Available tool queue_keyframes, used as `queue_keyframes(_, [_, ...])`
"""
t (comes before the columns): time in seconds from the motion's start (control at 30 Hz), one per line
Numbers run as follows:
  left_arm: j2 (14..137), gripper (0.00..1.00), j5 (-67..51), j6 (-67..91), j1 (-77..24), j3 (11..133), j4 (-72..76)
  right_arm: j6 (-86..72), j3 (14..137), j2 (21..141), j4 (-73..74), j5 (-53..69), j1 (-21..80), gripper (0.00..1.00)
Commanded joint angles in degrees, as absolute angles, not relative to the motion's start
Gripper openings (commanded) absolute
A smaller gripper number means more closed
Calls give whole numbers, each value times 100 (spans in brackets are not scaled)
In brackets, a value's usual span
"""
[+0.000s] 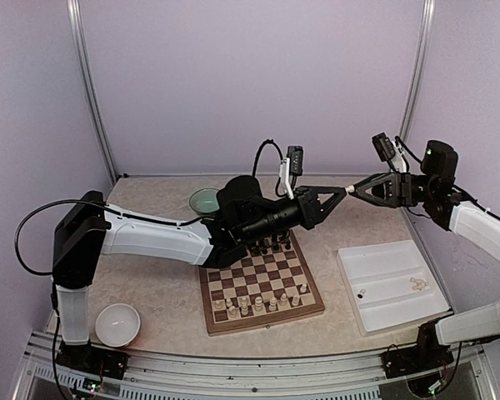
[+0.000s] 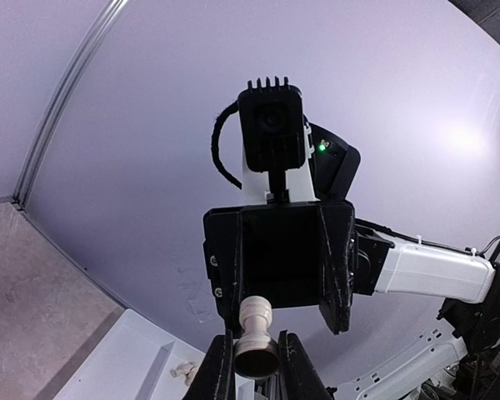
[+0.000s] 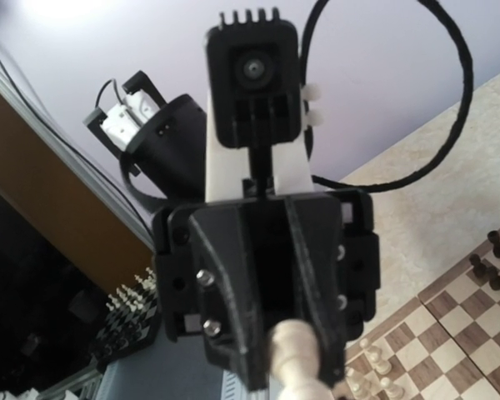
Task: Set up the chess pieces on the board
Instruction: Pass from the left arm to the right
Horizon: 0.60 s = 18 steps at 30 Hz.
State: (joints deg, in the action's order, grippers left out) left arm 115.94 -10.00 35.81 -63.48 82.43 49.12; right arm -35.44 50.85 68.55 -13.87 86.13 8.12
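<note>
My left gripper [image 1: 342,192] is raised above the board's [image 1: 262,283] far right corner, shut on the base of a cream chess piece [image 2: 256,337] that lies horizontal. My right gripper [image 1: 356,190] faces it tip to tip. Seen from the left wrist, the right gripper [image 2: 282,321] is open, with the piece's head just in front of its left finger [image 2: 225,287]. More cream chess pieces [image 1: 258,304] stand on the board's near rows and dark ones [image 1: 271,246] on its far rows. A few cream pieces lie in the white tray [image 1: 392,265].
The white tray sits to the right of the board. A white bowl [image 1: 117,323] stands at the near left and a green bowl [image 1: 204,200] at the back, behind the left arm. Purple walls close in the table.
</note>
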Motion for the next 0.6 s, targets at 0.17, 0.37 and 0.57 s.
queue_keyframes(0.17, [11842, 15, -1050, 3559, -6400, 8549, 4644, -3179, 5333, 6897, -1038, 8421, 846, 30])
queue_keyframes(0.37, [11918, 15, -1031, 3603, -6413, 8614, 4624, -2971, 5368, 6885, -843, 8345, 844, 18])
queue_keyframes(0.57, [11739, 33, -708, 3257, -6401, 8526, 4227, -797, 6112, 6942, 1363, 7722, 846, 6])
